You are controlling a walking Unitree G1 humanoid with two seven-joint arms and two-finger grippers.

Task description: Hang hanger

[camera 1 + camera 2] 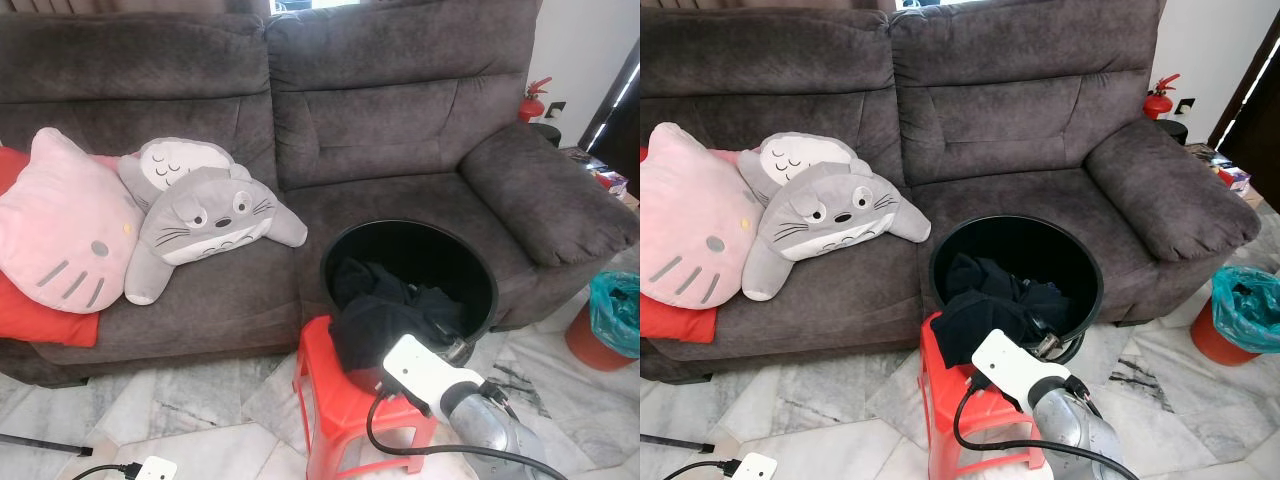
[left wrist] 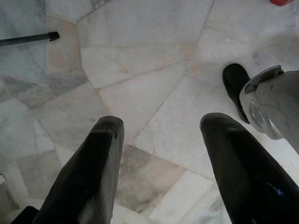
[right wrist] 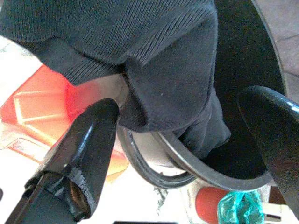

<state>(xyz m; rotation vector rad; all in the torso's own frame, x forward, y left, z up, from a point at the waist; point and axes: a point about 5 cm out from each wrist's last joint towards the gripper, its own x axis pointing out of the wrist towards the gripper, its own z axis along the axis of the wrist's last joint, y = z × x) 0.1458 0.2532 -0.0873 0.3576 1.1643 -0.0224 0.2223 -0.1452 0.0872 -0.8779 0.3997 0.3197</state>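
A round black basket (image 1: pixel 482 262) rests against the sofa front on a red plastic stool (image 1: pixel 330 400). Dark clothes (image 1: pixel 385 300) spill over its near rim. My right arm reaches to that rim from below. In the right wrist view, my right gripper (image 3: pixel 180 105) is open, with its fingers on either side of a fold of the dark cloth (image 3: pixel 154 56) above the basket rim (image 3: pixel 219 175). A thin dark curved piece (image 3: pixel 140 170) lies under the cloth; I cannot tell what it is. My left gripper (image 2: pixel 162 122) hangs open over the marble floor.
A dark grey sofa (image 1: pixel 400 130) holds a pink cat cushion (image 1: pixel 55 225) and grey plush toys (image 1: pixel 215 215). A red bin with a teal bag (image 1: pixel 612 320) stands at the right, and a fire extinguisher (image 1: pixel 533 100) stands behind the armrest. The white piece with a cable above the floor is the top of my left gripper.
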